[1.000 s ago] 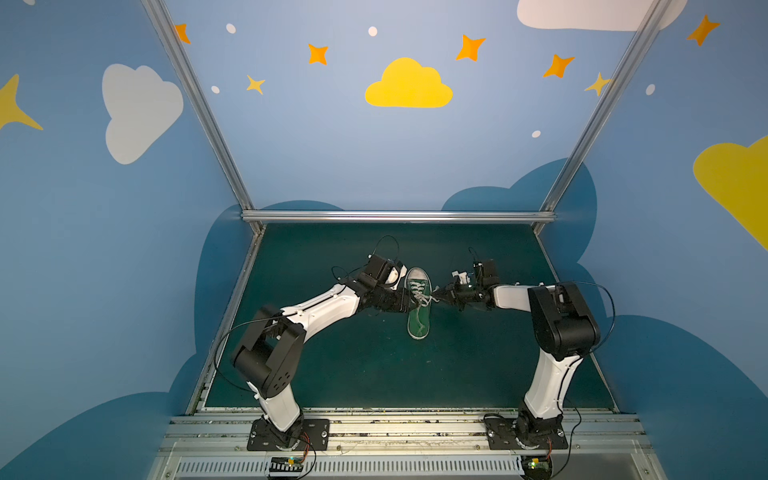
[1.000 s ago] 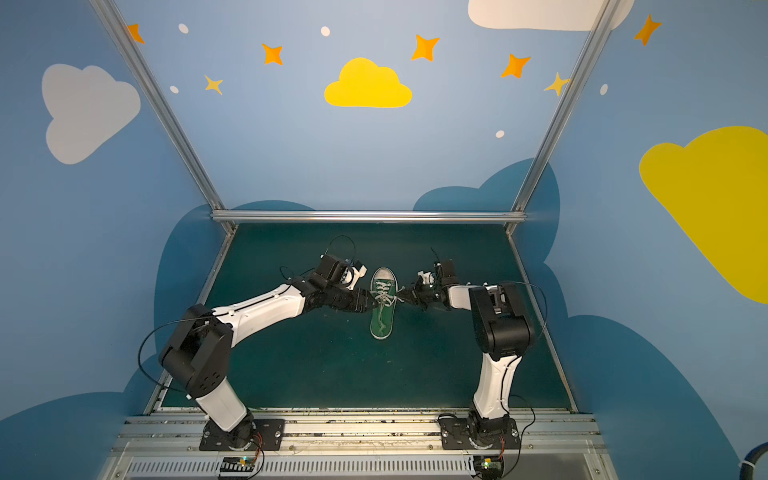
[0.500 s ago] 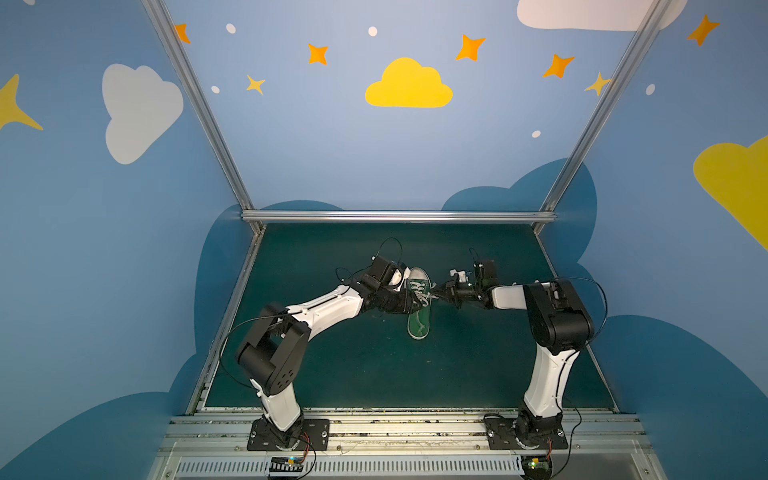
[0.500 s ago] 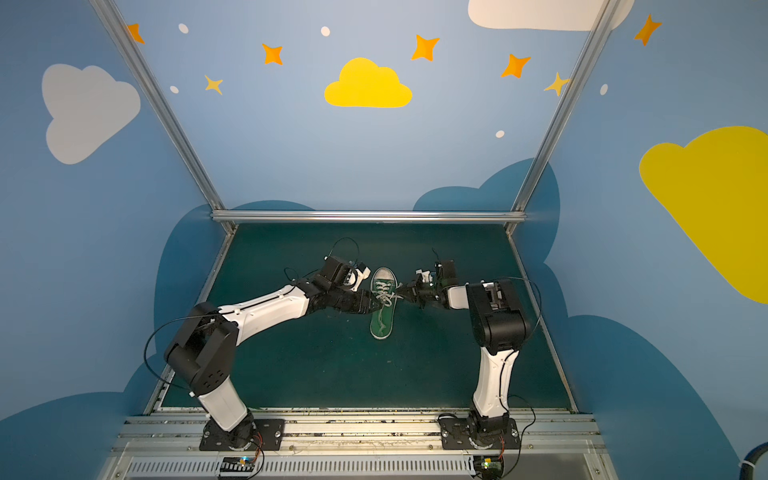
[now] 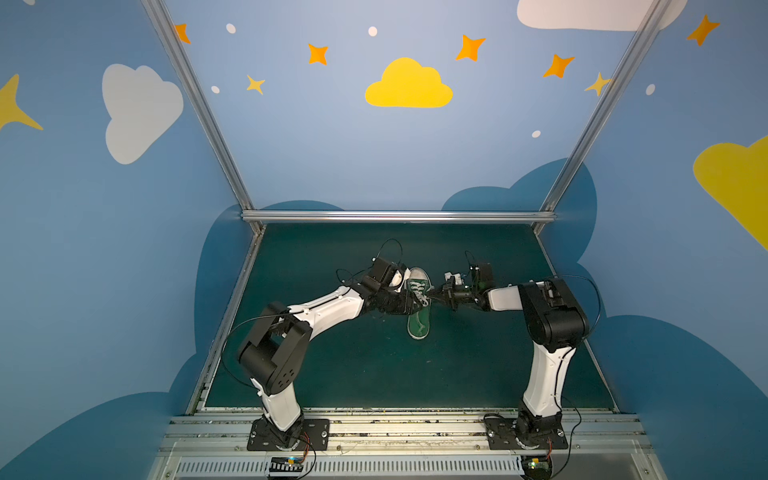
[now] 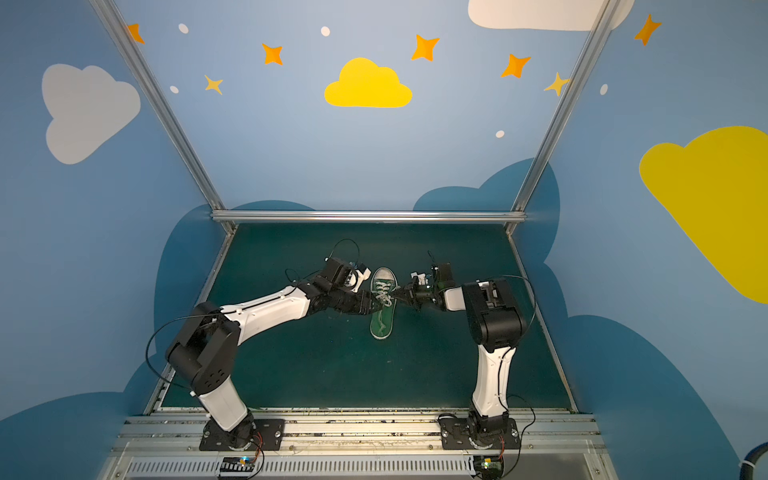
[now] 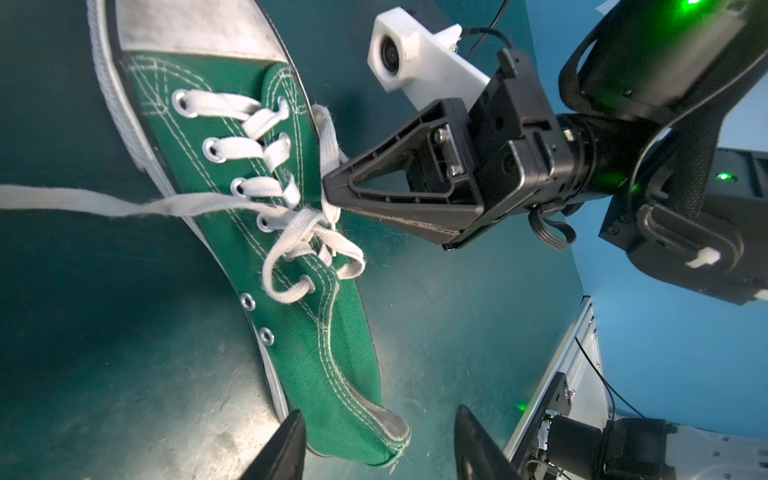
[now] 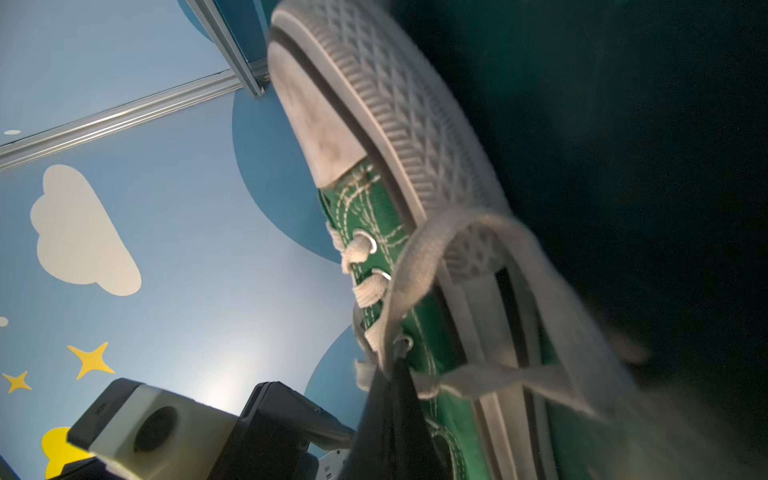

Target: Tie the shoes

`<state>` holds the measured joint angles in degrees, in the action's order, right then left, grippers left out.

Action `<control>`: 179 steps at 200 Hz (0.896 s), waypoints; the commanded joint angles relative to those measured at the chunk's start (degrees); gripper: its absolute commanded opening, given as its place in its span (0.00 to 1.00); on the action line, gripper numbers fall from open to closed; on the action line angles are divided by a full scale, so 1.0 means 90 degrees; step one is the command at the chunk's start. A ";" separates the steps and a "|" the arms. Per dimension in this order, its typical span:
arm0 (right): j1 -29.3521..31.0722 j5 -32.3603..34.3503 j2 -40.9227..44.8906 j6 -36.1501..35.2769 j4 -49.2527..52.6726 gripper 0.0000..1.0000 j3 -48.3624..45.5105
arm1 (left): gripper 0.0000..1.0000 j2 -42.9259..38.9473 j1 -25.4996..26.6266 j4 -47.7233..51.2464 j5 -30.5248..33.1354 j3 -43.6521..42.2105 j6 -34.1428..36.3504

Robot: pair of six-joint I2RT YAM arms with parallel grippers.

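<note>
The shoes show as one green canvas sneaker point(image 5: 418, 323) point(image 6: 381, 323) lying mid-mat, white toe cap toward the back wall. In the left wrist view the sneaker point(image 7: 332, 332) has its white laces point(image 7: 307, 232) loosely crossed, and one lace end runs off past the frame edge. My left gripper point(image 5: 409, 308) point(image 6: 370, 306) point(image 7: 379, 422) is open, with its fingers either side of the heel end and a gap on one side. My right gripper point(image 5: 435, 296) point(image 6: 397, 296) point(image 7: 329, 195) point(image 8: 395, 368) is shut on a lace loop point(image 8: 457, 224) at the shoe's side.
The dark green mat point(image 5: 332, 374) fills the floor. Blue walls and an aluminium frame bar point(image 5: 395, 216) close it in at the back. A metal rail point(image 5: 395, 428) with both arm bases runs along the front. The two arms meet over the sneaker.
The left arm has pushed right, bringing its gripper further over the sneaker. The right gripper has edged left with the lace in it. The sneaker has hardly shifted.
</note>
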<state>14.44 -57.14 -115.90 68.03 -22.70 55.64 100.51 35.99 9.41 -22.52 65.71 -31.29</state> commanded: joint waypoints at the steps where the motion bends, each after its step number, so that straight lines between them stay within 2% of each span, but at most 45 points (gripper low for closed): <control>1: 0.0027 -0.0150 0.0074 0.0049 -0.0144 0.00 -0.0172 | 0.56 0.0044 0.0035 -0.0146 -0.0095 -0.0108 -0.0034; 42: -0.0023 -0.0093 0.0164 0.0063 -0.0251 0.00 -0.0380 | 0.56 0.0060 0.0081 -0.0215 -0.0086 -0.0139 -0.0064; 85: -0.0090 -0.0211 0.0028 0.0685 -0.1218 0.00 -0.0603 | 0.56 0.0091 0.0108 -0.0214 -0.0087 -0.0157 -0.0077; 179: -0.0134 -0.0397 -0.0176 0.1181 -0.2045 0.00 -0.0669 | 0.56 0.0137 0.0113 -0.0235 -0.0104 -0.0136 -0.0088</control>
<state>13.21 -59.18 -116.07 77.19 -37.01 50.28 100.64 36.82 7.99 -22.55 65.01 -31.99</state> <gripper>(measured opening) 0.046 0.555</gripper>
